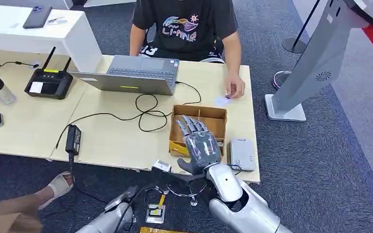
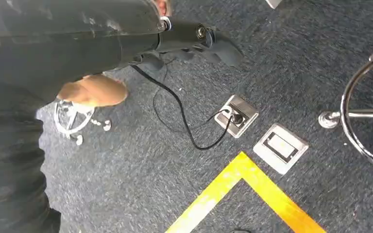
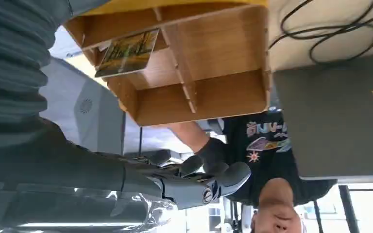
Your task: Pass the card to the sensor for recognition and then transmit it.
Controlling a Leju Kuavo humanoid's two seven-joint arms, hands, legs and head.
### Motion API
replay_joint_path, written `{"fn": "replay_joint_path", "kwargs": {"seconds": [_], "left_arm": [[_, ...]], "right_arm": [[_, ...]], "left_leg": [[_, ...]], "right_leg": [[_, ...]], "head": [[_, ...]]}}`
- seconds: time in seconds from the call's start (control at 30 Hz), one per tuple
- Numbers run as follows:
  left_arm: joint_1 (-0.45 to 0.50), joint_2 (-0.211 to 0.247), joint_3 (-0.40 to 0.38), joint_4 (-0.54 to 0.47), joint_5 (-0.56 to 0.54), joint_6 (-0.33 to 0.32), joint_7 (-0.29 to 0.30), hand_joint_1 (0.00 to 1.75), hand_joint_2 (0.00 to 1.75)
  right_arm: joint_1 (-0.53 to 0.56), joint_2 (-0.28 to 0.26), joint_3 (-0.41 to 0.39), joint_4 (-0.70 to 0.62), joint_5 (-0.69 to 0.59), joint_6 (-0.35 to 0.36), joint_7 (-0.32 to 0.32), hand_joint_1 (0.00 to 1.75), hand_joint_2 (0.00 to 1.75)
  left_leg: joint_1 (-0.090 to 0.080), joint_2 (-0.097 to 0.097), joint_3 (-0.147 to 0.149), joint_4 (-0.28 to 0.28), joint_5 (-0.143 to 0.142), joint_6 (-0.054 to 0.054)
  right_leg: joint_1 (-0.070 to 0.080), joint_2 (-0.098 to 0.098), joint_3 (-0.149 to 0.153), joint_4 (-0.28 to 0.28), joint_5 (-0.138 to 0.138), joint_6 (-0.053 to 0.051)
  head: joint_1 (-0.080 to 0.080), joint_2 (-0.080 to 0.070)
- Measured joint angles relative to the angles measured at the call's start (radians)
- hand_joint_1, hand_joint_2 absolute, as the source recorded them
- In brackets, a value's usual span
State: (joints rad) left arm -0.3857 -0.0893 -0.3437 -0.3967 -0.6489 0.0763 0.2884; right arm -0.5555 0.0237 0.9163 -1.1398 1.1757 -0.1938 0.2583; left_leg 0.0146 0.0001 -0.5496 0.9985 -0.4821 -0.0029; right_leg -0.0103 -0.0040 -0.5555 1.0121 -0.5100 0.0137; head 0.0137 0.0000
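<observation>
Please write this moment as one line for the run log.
right hand: open, over box | card: in box | left hand: low, above floor | person's hand: on white card

The wooden box [image 1: 199,127] is sitting on the bench [image 1: 111,141] near its front right part. Inside the box, a card [image 3: 126,52] is lying in one compartment. The right hand [image 1: 200,143] is hovering over the box with fingers [image 1: 188,126] spread. Just right of the box, the sensor [image 1: 242,154] is lying on the bench. Behind the box, a person's hand [image 1: 235,89] is resting on another card [image 1: 222,100]. Left of the box, cables [image 1: 148,110] are lying, and the laptop [image 1: 133,74] is standing behind them.
</observation>
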Motion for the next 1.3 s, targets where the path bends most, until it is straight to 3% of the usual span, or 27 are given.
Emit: {"fn": "replay_joint_path", "kwargs": {"seconds": [0.3,0.67,1.3], "left_arm": [[-0.016,0.0,-0.056,0.013,0.019,-0.03,0.074,0.0,1.75],[-0.064,0.018,-0.075,0.046,0.064,-0.044,0.049,0.0,1.75],[-0.059,0.053,-0.081,0.079,0.096,-0.008,0.015,0.0,1.75]], "right_arm": [[-0.079,0.027,-0.004,0.13,0.017,-0.018,0.029,0.0,1.75],[-0.115,0.082,-0.019,0.266,0.024,-0.076,0.011,0.0,1.75],[-0.101,0.08,-0.081,0.32,0.0,-0.105,0.012,0.0,1.75]], "left_leg": [[0.0,0.0,0.0,0.0,0.0,0.0],[0.0,0.0,0.0,0.0,0.0,0.0],[0.0,0.0,0.0,0.0,0.0,0.0]], "right_leg": [[0.0,0.0,0.0,0.0,0.0,0.0],[0.0,0.0,0.0,0.0,0.0,0.0],[0.0,0.0,0.0,0.0,0.0,0.0]], "head": [[0.0,0.0],[0.0,0.0],[0.0,0.0]]}}
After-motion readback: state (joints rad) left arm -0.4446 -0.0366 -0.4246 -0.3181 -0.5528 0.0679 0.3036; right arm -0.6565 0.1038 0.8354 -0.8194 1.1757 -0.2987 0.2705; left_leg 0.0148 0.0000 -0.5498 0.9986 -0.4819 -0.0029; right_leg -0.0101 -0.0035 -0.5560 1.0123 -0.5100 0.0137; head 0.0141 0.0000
